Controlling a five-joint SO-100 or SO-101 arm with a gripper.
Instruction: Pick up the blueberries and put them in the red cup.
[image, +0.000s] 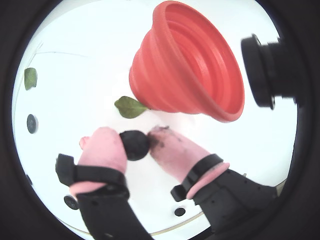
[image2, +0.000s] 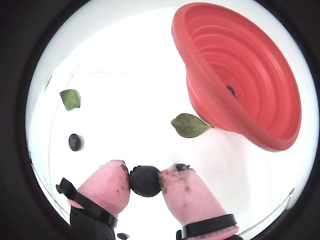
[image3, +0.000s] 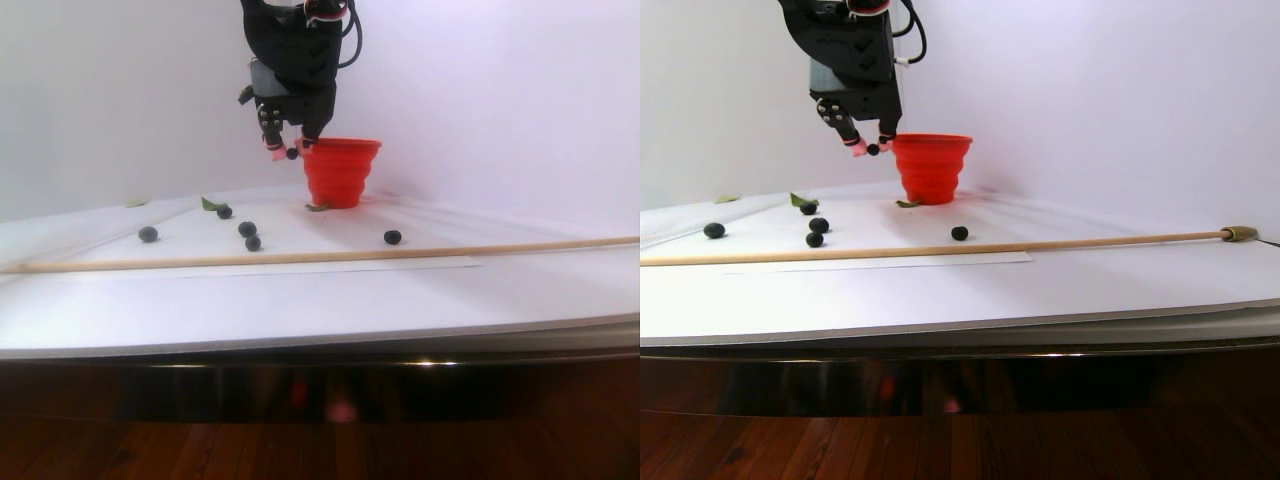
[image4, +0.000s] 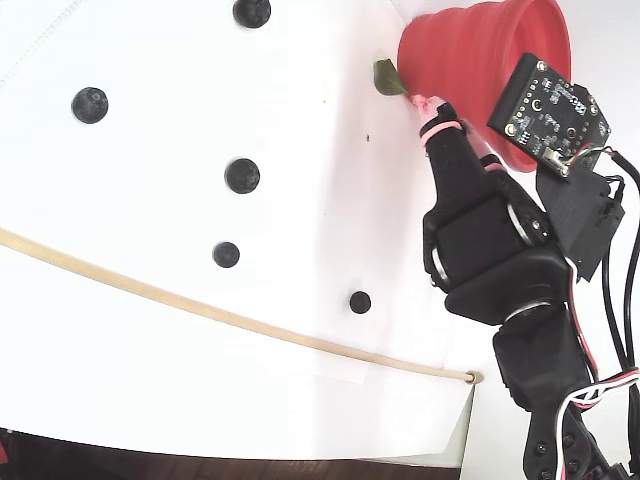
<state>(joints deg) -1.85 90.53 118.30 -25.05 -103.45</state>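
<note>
I see my gripper (image2: 145, 181) clamped on one blueberry (image2: 145, 180), pinched between its pink fingertips (image: 107, 145), held in the air just beside the red cup (image2: 240, 75). The cup stands on the white bench (image4: 200, 380). Five more blueberries (image4: 241, 175) lie scattered there, with a green leaf (image2: 189, 125) at the cup's base.

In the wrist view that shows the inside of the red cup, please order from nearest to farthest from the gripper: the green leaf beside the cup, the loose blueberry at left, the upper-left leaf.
From the gripper:
1. Green leaf beside the ribbed red cup, up right.
2. Loose dark blueberry, left.
3. Upper-left green leaf, farthest.
</note>
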